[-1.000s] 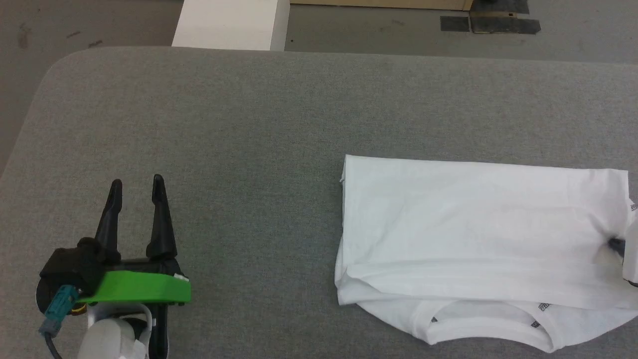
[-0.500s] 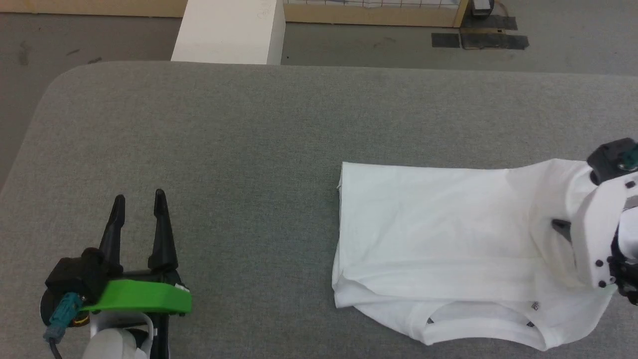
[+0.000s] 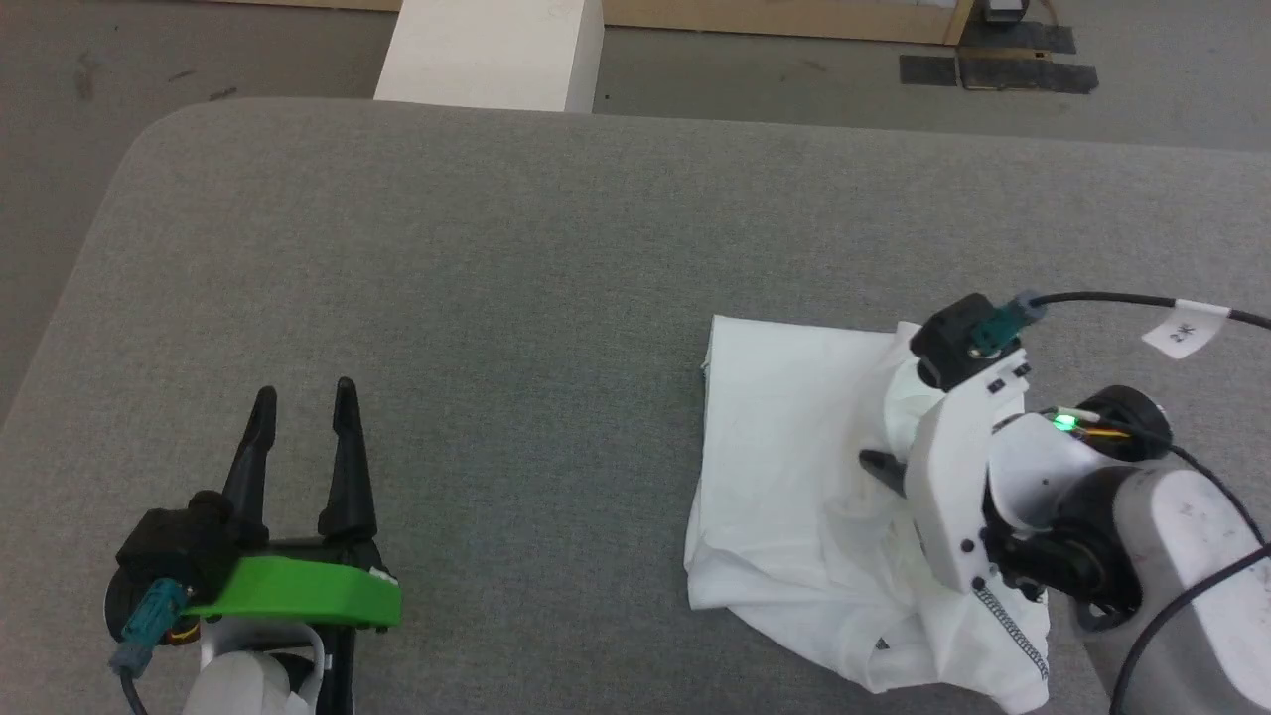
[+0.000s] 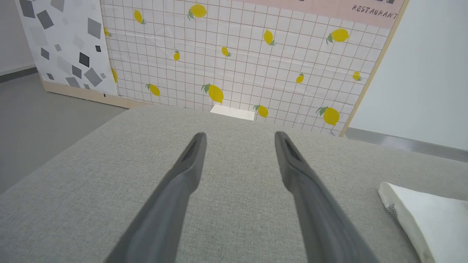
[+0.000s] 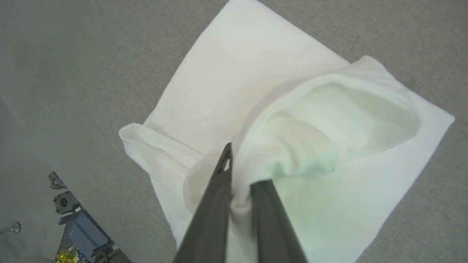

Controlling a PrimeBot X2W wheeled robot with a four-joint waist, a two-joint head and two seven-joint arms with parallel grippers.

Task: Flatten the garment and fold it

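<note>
The white shirt [image 3: 794, 477] was laid on the grey tabletop [image 3: 496, 248] at 4 o'clock of the head view, with one edge raised and bunched. That edge was pinched in the right claw [image 5: 242, 170]. The left claw [image 3: 303, 397], at 8 o'clock, was seen released, well apart from it.

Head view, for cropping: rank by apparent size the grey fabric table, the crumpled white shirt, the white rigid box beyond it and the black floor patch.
1. grey fabric table
2. crumpled white shirt, partly hidden
3. white rigid box, cropped at top
4. black floor patch
</note>
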